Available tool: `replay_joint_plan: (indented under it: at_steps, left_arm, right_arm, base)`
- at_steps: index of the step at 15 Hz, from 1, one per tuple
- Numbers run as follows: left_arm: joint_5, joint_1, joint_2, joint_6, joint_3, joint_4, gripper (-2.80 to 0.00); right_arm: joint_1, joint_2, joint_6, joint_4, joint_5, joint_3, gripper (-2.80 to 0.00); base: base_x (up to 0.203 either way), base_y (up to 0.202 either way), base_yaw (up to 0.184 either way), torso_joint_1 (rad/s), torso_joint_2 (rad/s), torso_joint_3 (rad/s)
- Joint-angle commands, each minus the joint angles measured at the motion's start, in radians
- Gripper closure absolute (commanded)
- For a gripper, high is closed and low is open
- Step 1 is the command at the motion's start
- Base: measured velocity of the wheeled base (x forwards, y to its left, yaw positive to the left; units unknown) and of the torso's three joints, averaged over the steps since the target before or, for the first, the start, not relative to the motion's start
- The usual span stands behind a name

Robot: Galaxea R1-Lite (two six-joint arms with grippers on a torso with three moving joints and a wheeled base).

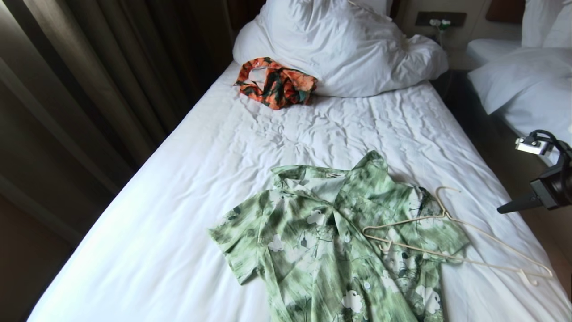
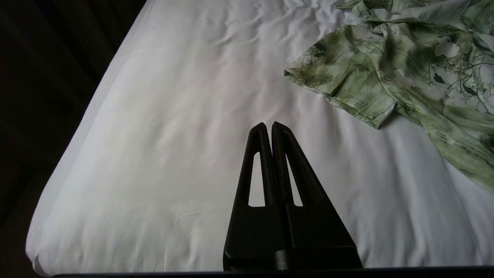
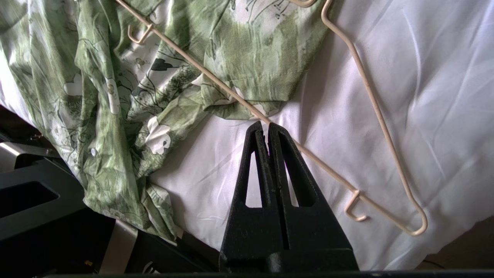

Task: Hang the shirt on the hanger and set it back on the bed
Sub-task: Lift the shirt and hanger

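Observation:
The green-and-white flowered shirt point(image 1: 330, 241) lies spread face up on the near part of the bed point(image 1: 313, 129), collar toward the pillow. The cream hanger point(image 1: 445, 215) lies flat, partly on the shirt's right sleeve and partly on the sheet, hook pointing toward the headboard. My right gripper point(image 1: 501, 210) hangs shut and empty in the air over the bed's right edge. In the right wrist view its tips point(image 3: 267, 125) line up over the hanger's long bar point(image 3: 316, 160) beside the shirt point(image 3: 115, 96). My left gripper point(image 2: 269, 124) is shut and empty over bare sheet point(image 2: 173, 116), left of the shirt's sleeve point(image 2: 347, 85).
An orange-and-dark-green garment point(image 1: 275, 82) lies bunched against the white duvet and pillow point(image 1: 339, 44) at the head of the bed. A second white bed point(image 1: 527, 80) stands to the right across a narrow floor gap point(image 1: 505, 152). Dark curtains point(image 1: 89, 89) run along the left.

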Motion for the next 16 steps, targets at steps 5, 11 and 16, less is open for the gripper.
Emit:
replay_joint_plan:
  at_steps: [5,11,16]
  left_arm:
    - [0.000,0.000,0.001,0.000,0.002,0.000,0.00]
    - [0.000,0.000,0.001,0.000,0.001,0.000,0.00]
    - [0.000,0.000,0.001,0.000,0.002,0.000,0.00]
  right_arm:
    - [-0.035,0.328,-0.261,0.094,0.034,-0.244,0.00]
    - [-0.072,0.344,-0.452,0.125,0.036,-0.287,0.00]
    - [-0.079,0.374,-0.534,0.151,0.076,-0.284,0.00]
  base:
    - [0.000,0.000,0.000,0.000,0.00,0.000]
    - [0.000,0.000,0.000,0.000,0.00,0.000]
    - [0.000,0.000,0.000,0.000,0.00,0.000]
